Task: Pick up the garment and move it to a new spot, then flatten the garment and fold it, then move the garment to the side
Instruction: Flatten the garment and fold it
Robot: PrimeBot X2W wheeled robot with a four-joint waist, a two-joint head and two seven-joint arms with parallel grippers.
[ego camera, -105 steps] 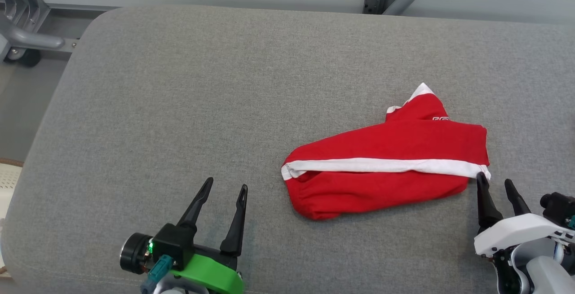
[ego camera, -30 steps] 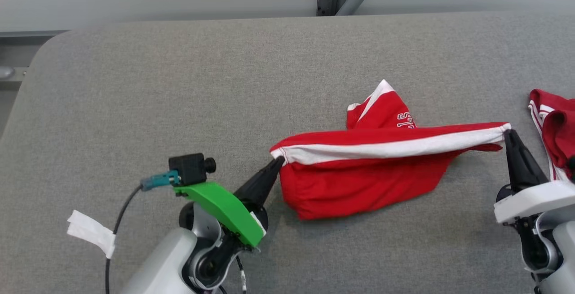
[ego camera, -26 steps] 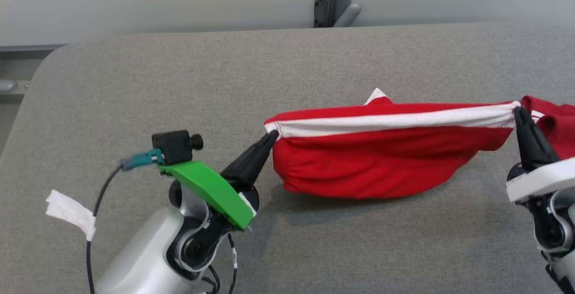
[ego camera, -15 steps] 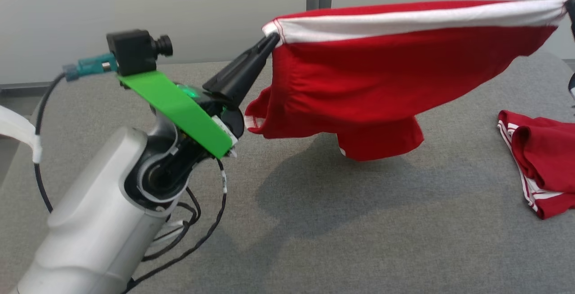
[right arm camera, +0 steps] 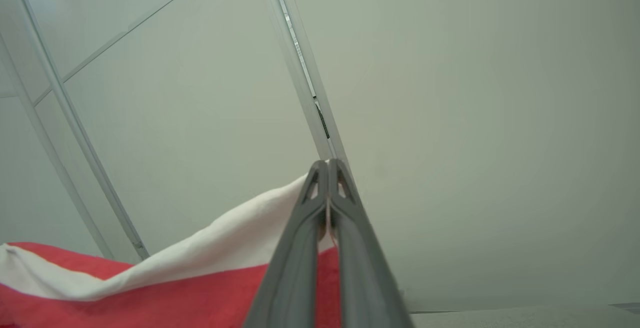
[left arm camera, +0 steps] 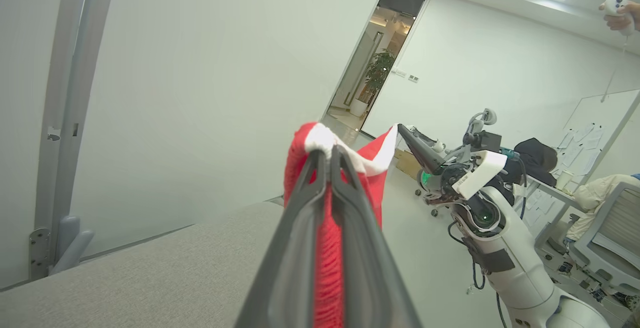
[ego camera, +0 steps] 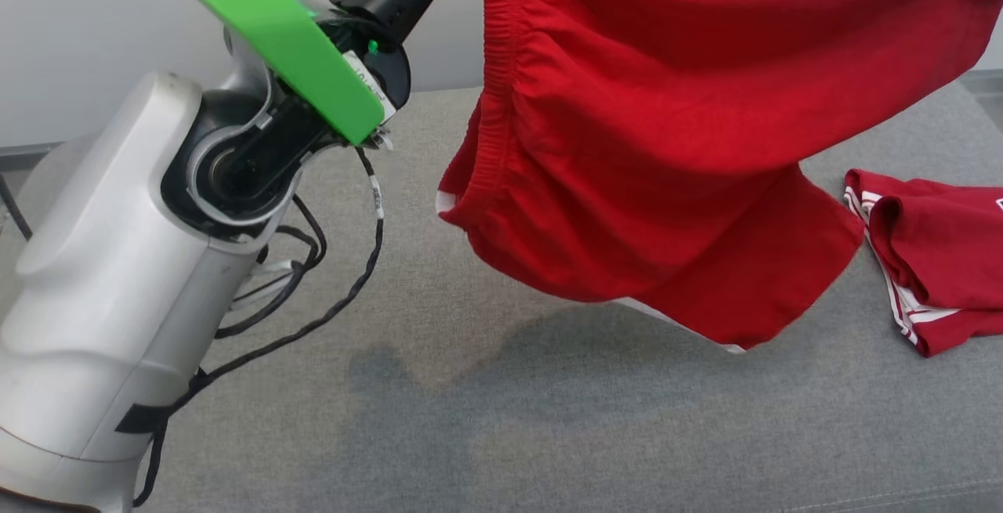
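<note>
Shorts (ego camera: 666,106) hang clear above the bench (ego camera: 548,435), lowest hem over its middle, bare grey beneath; another red garment (ego camera: 940,247) lies by the right edge. The wrist views add the grips: left claw (left arm camera: 325,153) and right claw (right arm camera: 327,164) each clamped on the white band (right arm camera: 200,248).

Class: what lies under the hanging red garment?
Grey surface bearing a shadow. The stretch behind the hanging garment is covered. A second garment lies apart, to its right.
</note>
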